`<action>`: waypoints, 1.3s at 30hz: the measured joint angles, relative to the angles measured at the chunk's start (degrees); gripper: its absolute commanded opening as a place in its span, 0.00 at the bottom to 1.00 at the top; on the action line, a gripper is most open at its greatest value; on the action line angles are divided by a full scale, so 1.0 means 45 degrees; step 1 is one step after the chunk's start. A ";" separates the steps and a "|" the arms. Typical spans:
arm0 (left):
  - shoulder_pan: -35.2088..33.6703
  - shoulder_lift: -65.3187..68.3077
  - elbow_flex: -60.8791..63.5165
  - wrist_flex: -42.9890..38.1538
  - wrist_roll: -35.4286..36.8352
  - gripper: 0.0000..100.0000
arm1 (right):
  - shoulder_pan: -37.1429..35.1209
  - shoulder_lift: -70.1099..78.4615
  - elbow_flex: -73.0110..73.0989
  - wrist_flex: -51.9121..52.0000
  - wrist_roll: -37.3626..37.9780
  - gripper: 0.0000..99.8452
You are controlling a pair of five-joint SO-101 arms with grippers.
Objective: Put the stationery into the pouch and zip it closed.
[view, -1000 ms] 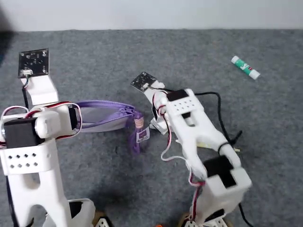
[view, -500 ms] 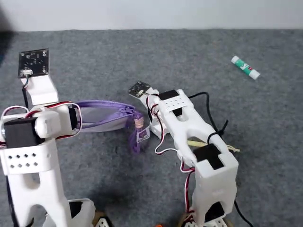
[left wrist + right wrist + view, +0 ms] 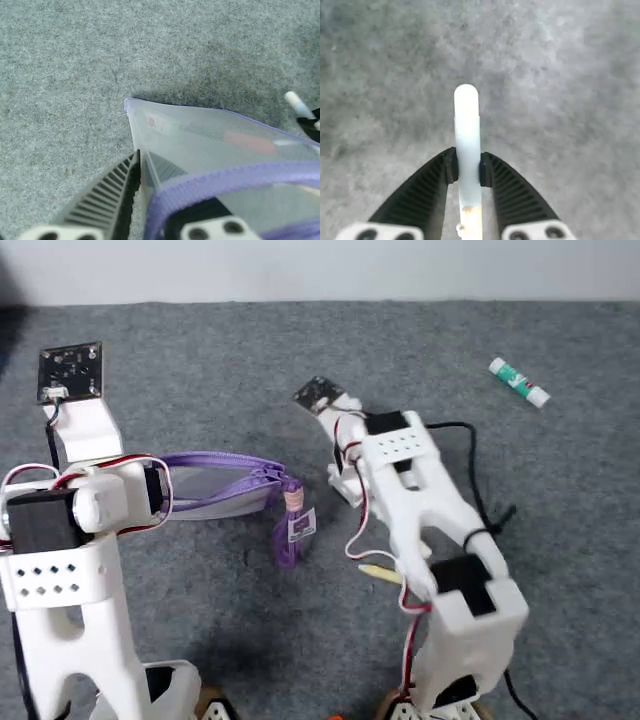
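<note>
Holding the pen (image 3: 466, 120) pinched between its fingers, the right gripper (image 3: 467, 167) should line its tip up with the mouth of the pouch (image 3: 215, 485), which the left gripper (image 3: 142, 172) clamps by one edge. Compared with before, the right wrist has swung away from the pouch, and the pen's end now shows on the pouch side.

- Left arm (image 3: 60, 540) at one end of pouch (image 3: 215, 490); tag (image 3: 300, 527) hangs off the other end.
- Yellow pen (image 3: 380, 570) pokes out under right arm (image 3: 420, 500).
- Glue stick (image 3: 518, 382) on bench (image 3: 200, 360), well apart.
</note>
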 measured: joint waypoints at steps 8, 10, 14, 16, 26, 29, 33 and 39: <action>0.0000 0.0000 0.0000 0.0000 0.0039 0.01 | -0.0020 -0.4650 0.0215 0.1739 -0.1563 0.01; 0.0000 0.0000 0.0000 0.0000 0.0195 0.01 | -0.0039 -0.5880 0.0215 0.2129 -0.1973 0.01; 0.0000 0.0000 0.0000 0.0000 0.0274 0.01 | -0.0625 -0.8420 0.0215 0.2891 -0.3028 0.01; 0.0000 0.0000 0.0000 0.0000 0.0313 0.01 | -0.1133 -0.9690 0.0215 0.3009 -0.3692 0.01; 0.0000 0.0000 0.0000 0.0000 0.0352 0.01 | -0.4024 -1.4281 0.0215 0.1485 -0.6037 0.01; 0.0000 0.0000 0.0000 0.0000 0.0352 0.01 | -0.4747 -1.4535 0.0215 0.0059 -0.6232 0.01; 0.0000 0.0000 0.0000 0.0000 0.0352 0.01 | -0.5490 -1.4535 0.0293 -0.2442 -0.6252 0.01; 0.0000 0.0000 0.0000 0.0000 0.0352 0.01 | -0.6603 -1.3499 0.0410 -0.4962 -0.6252 0.01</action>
